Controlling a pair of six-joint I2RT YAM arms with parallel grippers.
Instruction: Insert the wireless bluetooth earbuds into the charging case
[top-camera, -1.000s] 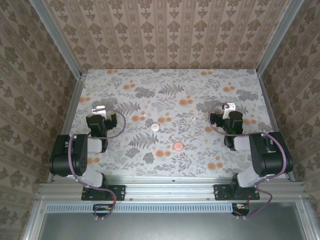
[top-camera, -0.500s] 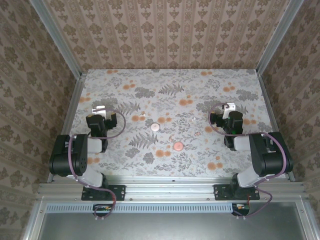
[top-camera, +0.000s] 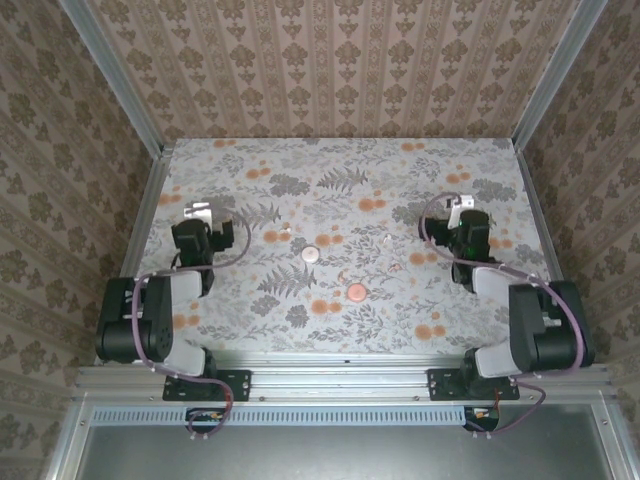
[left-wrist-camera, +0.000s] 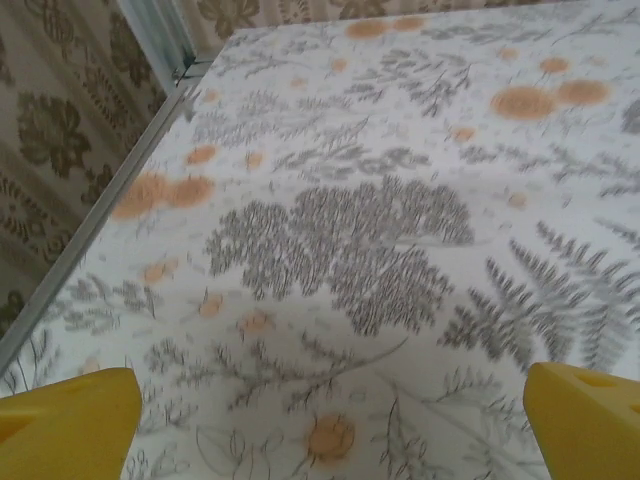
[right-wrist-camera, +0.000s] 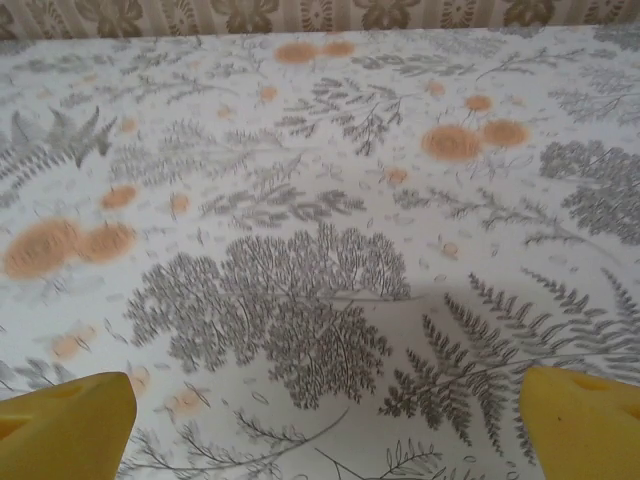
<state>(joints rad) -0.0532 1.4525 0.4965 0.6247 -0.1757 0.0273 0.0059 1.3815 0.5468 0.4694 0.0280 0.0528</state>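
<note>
Two tiny whitish earbuds lie on the floral table, one (top-camera: 285, 231) left of centre and one (top-camera: 386, 240) right of centre. Between them and nearer me lie two coin-like round discs, a pale one (top-camera: 311, 254) and a salmon one (top-camera: 356, 292); I cannot tell which is the charging case. My left gripper (top-camera: 200, 212) hovers far left of them and is open. In the left wrist view its yellow fingertips (left-wrist-camera: 70, 425) stand wide apart over bare cloth. My right gripper (top-camera: 461, 205) is at the far right, also open, with nothing between its jaws (right-wrist-camera: 325, 425).
Patterned walls with metal corner posts (top-camera: 120, 85) close off the table on three sides. A metal edge rail (left-wrist-camera: 90, 235) runs close by the left gripper. Printed orange dots (right-wrist-camera: 450, 142) mark the cloth.
Both arms have risen slightly, so each gripper sits a little higher above the table. The right arm's elbow has swung to the right. The earbuds and discs have not moved.
</note>
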